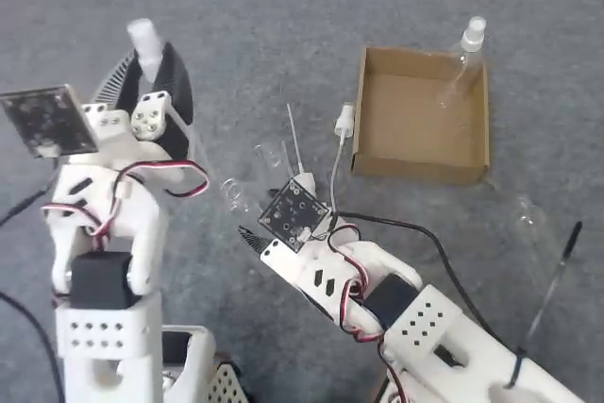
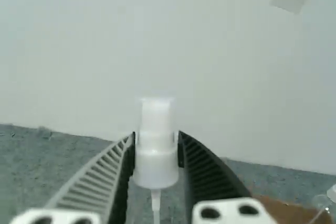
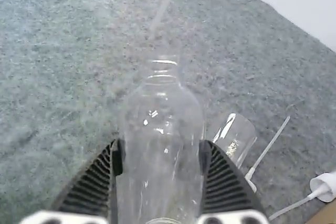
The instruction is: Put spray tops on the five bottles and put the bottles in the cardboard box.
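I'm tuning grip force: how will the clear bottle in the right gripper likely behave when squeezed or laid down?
The clear bottle looks empty and thin-walled, so probably light and easily dented. Its smooth round body may slip or twist between the right gripper's ribbed pads. Laid on the grey mat, it would likely roll.

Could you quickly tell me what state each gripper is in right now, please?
Left gripper: shut on a spray top.
Right gripper: shut on a clear bottle with no top on it.
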Tool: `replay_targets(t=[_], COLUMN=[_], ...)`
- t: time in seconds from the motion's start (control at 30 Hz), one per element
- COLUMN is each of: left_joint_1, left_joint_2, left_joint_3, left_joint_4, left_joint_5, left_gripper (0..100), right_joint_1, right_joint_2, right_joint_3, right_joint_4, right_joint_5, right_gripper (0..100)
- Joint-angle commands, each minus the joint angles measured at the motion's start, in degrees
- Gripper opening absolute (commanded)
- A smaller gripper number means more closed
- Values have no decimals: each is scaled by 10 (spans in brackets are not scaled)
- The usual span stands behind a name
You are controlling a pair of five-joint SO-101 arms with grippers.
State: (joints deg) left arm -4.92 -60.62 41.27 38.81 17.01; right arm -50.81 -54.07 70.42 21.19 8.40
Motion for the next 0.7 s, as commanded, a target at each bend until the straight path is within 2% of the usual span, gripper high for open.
replay_targets(t=[0.0, 0.23, 0.4, 0.67], left_joint_1=[13, 47, 46, 100], left_joint_2=[-11, -12, -12, -45], left_joint_3=[-21, 39, 65, 71], left_joint_4=[10, -50, -54, 83], left_joint_5=[6, 7, 5, 7], left_gripper=[11, 11, 11, 11], right_joint_1=[-4, -4, -4, 0], right_joint_2=[-24, -24, -24, -24], right_joint_3=[-7, -5, -5, -5], right_joint_4=[-15, -15, -15, -22], right_joint_5=[-4, -6, -6, -7], right_gripper=[6, 6, 6, 6])
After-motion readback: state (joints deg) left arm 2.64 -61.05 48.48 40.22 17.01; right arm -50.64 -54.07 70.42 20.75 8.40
